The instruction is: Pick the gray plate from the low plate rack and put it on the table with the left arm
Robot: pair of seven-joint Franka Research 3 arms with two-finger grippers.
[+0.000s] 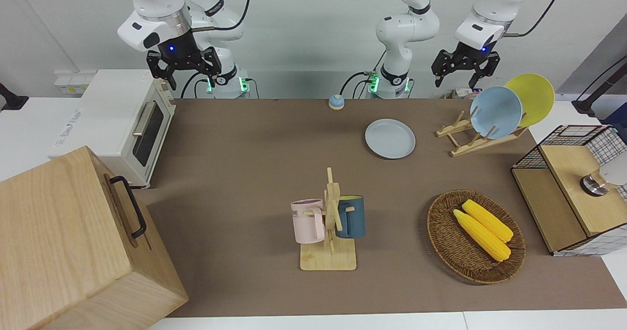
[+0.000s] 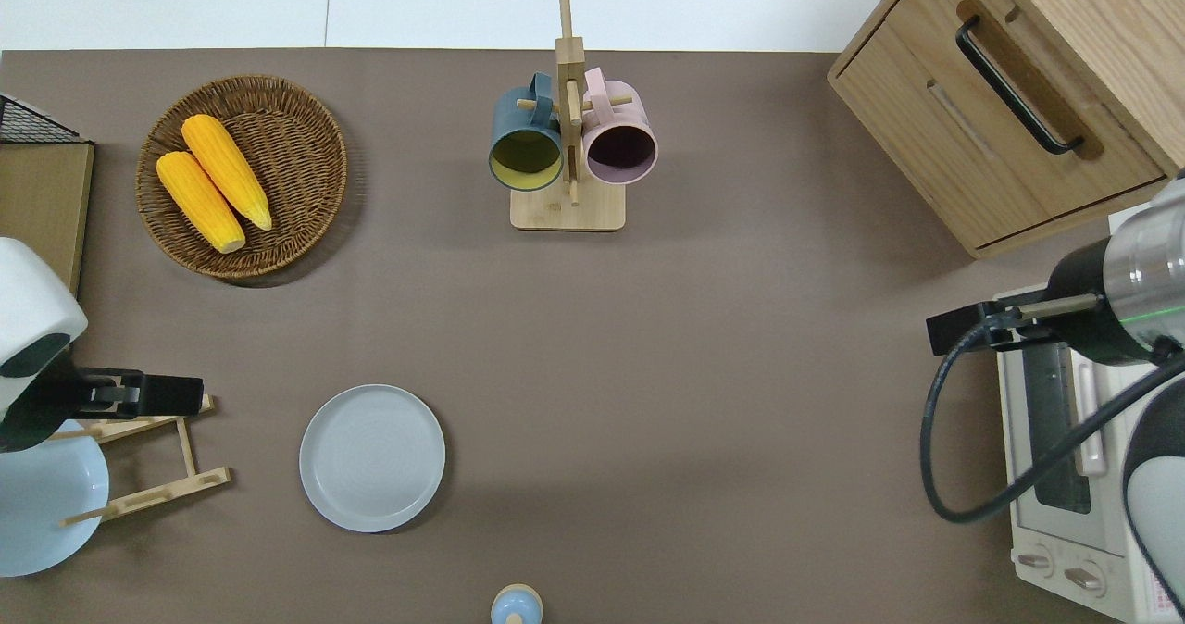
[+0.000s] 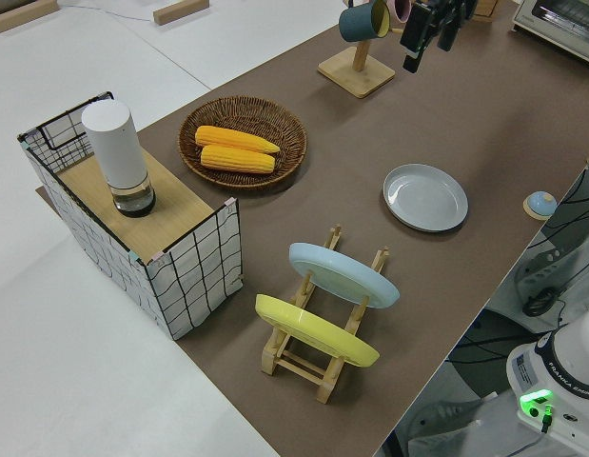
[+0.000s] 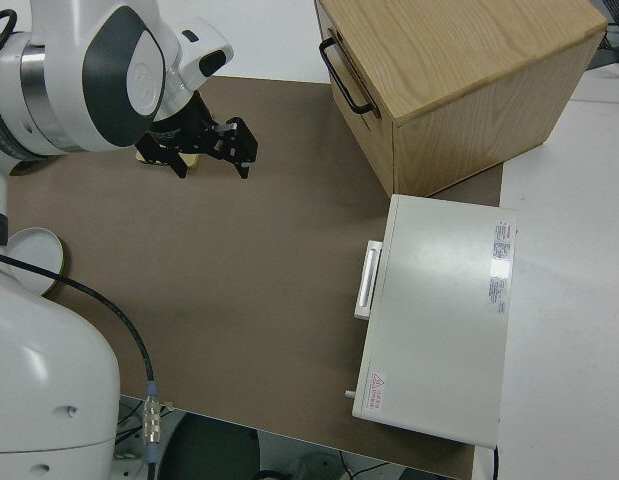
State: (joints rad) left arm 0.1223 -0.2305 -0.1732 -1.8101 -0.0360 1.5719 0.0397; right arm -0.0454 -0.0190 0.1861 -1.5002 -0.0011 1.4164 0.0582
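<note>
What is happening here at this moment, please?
The gray plate lies flat on the table, beside the low plate rack, which holds a blue plate and a yellow plate. The left gripper is open and empty, up in the air over the rack. So the placing looks done. The right arm is parked.
</note>
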